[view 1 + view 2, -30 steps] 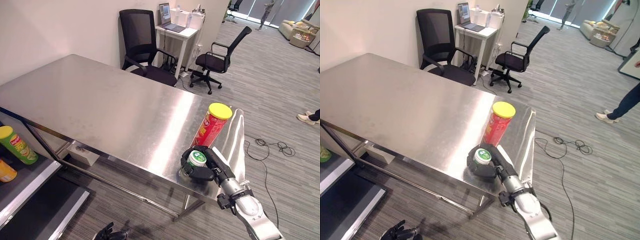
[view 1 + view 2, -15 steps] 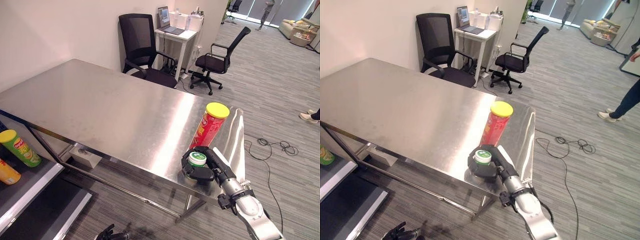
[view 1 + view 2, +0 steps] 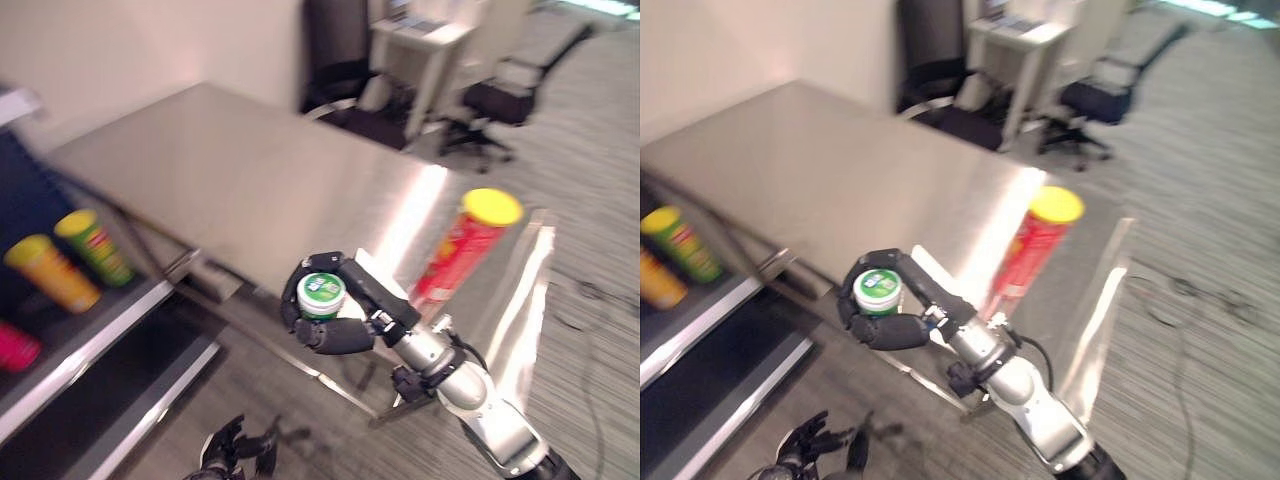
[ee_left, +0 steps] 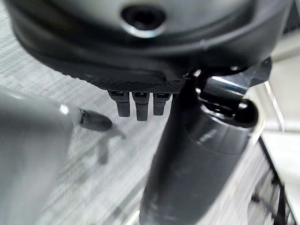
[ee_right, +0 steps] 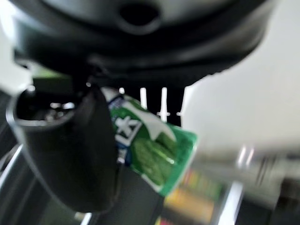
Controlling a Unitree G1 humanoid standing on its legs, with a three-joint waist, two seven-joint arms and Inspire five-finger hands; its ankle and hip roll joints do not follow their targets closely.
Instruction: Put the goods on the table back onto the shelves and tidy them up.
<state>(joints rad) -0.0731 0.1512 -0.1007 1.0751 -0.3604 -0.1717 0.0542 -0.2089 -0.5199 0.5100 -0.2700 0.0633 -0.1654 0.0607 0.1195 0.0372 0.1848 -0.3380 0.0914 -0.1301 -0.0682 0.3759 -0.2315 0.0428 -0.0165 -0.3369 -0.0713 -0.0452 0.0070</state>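
Your right hand (image 3: 335,315), fingers and thumb curled round the small green-lidded jar (image 3: 320,294), now carries it clear of the steel table (image 3: 250,170), past the table's near edge; half a second ago the jar stood on that table. The red canister (image 3: 465,243) remains on the table. Judged: one item is in transit toward the shelf (image 3: 85,325) beside the table. Your left hand (image 3: 235,452) hangs low, fingers loosely spread, empty.

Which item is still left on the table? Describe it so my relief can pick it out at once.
Look at the steel table, then its corner nearest the office chairs. A tall red can with a yellow lid stands upright there, alone. It is not the small green-labelled jar gripped in the right hand, nor one of the cans on the shelf.
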